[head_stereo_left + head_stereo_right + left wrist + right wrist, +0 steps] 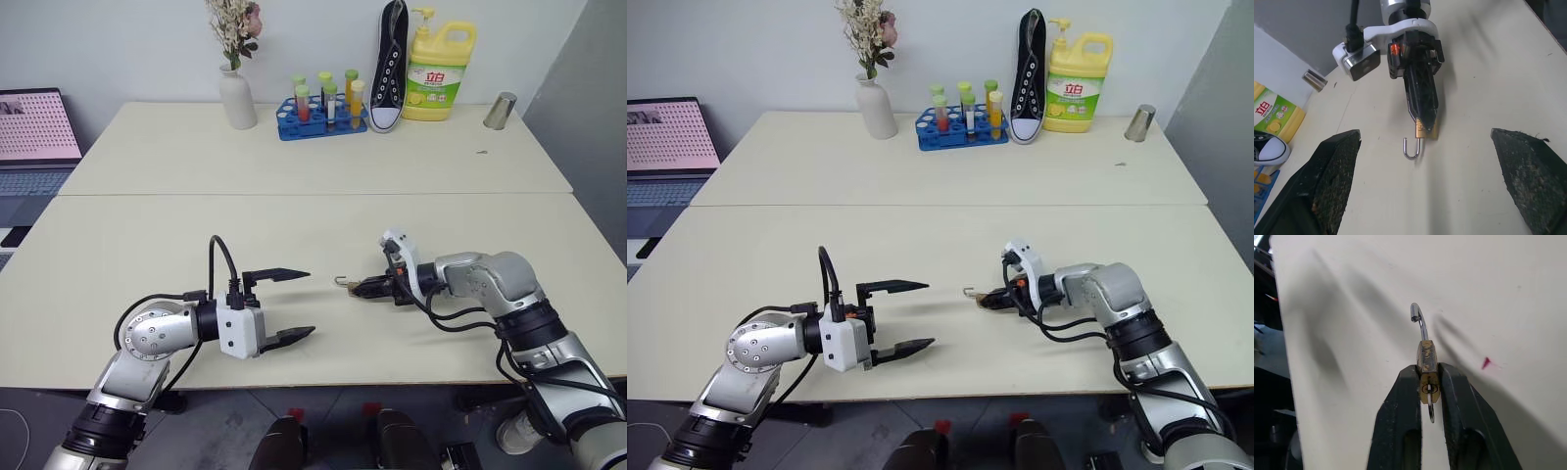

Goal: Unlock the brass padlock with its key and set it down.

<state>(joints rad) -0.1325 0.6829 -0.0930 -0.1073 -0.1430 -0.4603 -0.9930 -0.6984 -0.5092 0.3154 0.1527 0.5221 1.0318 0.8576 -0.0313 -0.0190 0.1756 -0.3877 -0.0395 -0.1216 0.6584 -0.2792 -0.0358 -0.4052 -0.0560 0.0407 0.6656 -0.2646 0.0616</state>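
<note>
Padlock (1427, 363) work at the set-down step: the brass body sits pinched between the two black fingers of the right gripper (364, 287), low and right of centre in the head views, with its silvery shackle sprung open and hooking out toward mid-frame. In the right wrist view a key (1430, 404) appears seated in the keyway, its ring hanging between the fingers, so the unlocking looks done. The lock hangs just above the pale tabletop (294, 225), or brushes it; which, the frames do not settle.

Lower left in the head views, the left gripper (290, 305) points across at the lock with its jaws spread wide and empty, well apart from the shackle. Its own wrist view frames the right gripper and lock between the two fingers.

What remains, by this reading, is to lower the lock the last little way until it rests flat, then ease the right jaws apart without dragging the small body or snagging the key ring, and draw back clear.

Along the far edge of the tabletop, across the top of frame: a white vase (237, 98), a blue rack of tubes (323, 119), a black sneaker (390, 69) stood on end, a yellow bottle (440, 73) and a metal cup (501, 111). A laptop (37, 132) sits at upper left.
</note>
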